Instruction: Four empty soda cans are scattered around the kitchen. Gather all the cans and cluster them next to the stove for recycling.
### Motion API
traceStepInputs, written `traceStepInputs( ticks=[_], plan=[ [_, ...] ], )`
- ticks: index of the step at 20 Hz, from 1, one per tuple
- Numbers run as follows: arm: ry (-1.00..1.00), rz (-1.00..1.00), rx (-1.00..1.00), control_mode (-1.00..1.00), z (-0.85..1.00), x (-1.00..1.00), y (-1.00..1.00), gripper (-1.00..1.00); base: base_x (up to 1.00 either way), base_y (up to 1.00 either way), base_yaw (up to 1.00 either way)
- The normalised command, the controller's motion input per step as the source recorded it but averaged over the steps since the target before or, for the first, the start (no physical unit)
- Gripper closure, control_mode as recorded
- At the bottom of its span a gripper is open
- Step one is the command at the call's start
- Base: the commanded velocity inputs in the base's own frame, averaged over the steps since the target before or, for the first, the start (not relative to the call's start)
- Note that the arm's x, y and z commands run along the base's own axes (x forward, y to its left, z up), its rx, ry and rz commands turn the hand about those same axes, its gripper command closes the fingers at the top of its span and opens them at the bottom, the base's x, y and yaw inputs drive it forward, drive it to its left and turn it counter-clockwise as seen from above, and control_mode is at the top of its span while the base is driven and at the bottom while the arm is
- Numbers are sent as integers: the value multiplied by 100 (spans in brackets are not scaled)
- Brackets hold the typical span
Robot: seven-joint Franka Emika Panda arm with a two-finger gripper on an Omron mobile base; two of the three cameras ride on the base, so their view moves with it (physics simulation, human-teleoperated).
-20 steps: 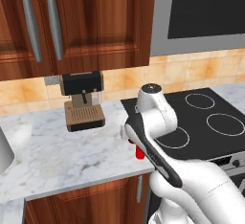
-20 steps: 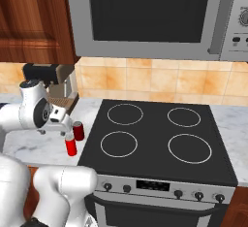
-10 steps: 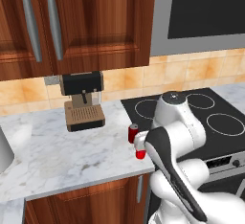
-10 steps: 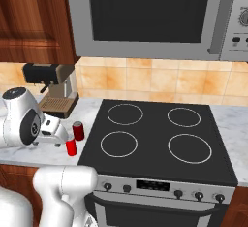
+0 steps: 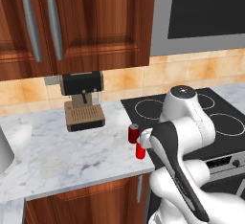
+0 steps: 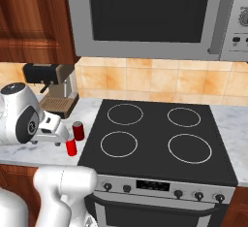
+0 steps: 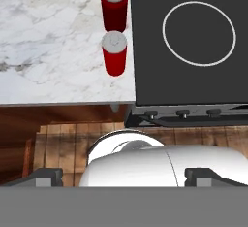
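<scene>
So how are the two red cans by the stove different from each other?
The back can stands closer to the coffee machine; the front can stands closer to the counter's edge. In the hand view the back can looks darker red and the front can brighter. Both are small, upright, silver-topped, and beside the stove.

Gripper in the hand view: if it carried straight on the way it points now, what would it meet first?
Probably the nearer soda can beside the stove, or the counter by it; depth is unclear.
</scene>
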Motion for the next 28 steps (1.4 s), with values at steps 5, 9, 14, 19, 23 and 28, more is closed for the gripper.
traceStepInputs(
  ticks=[5,9,14,19,23,28],
  plan=[
    [0,0,0,-100,0,0,0,-100,0,0,0],
    [0,0,0,100,0,0,0,-100,0,0,0],
    [0,0,0,100,0,0,0,-100,-37,1,7],
    [0,0,0,100,0,0,0,-100,-53,8,40],
    [0,0,0,100,0,0,0,-100,0,-6,84],
    [0,0,0,100,0,0,0,-100,8,-11,67]
  ],
)
